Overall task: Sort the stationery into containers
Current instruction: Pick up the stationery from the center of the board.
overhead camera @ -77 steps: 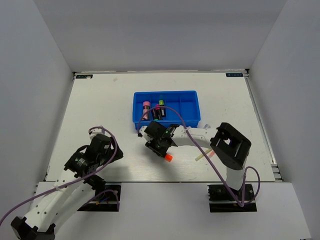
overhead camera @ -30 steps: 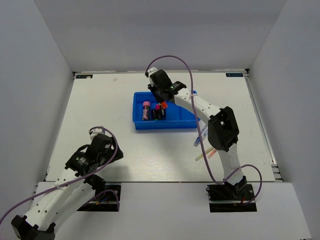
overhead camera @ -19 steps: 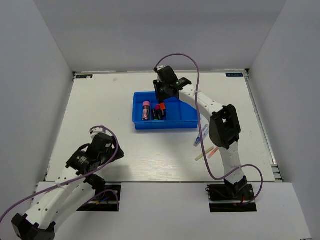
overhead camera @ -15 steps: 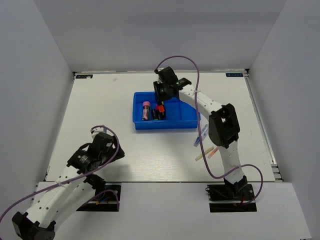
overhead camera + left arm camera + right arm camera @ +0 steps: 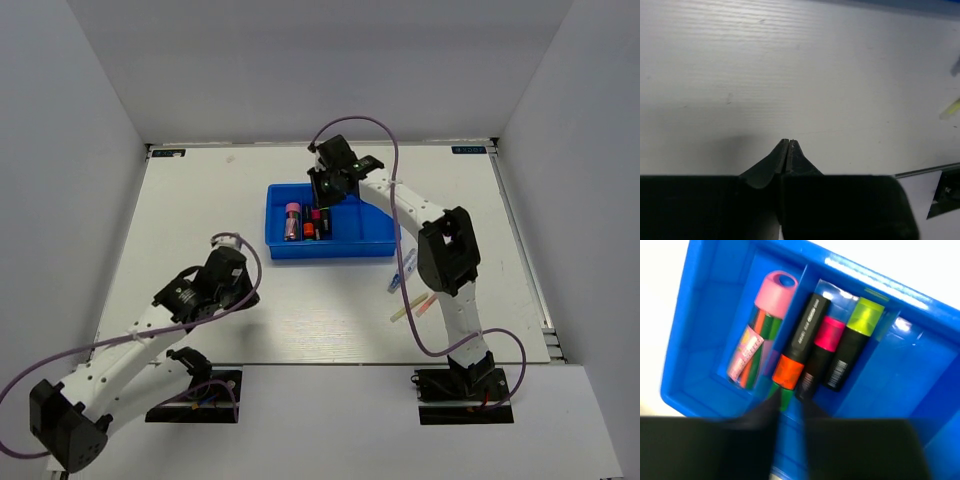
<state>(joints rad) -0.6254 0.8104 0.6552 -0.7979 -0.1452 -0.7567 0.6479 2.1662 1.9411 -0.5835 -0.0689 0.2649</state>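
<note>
right jaws over the blue tray [image 5: 350, 249], a little apart, tips flanking the cap end of the orange-capped highlighter [image 5: 801, 340], which lies lengthwise in the tray's second slot from its left end, beside two others; cannot tell whether pinched or let go. left jaws pressed tip to tip, empty, low over the surface [image 5: 200, 210] off the tray's near-left corner. not yet sorted: blue-and-white pen [image 5: 403, 272], pale-yellow stick [image 5: 403, 312], pink stick [image 5: 426, 303], all off the tray's near-right corner, long axes slanting with far ends to the right. judgement: right jaws nearer; close across that slant.
</note>
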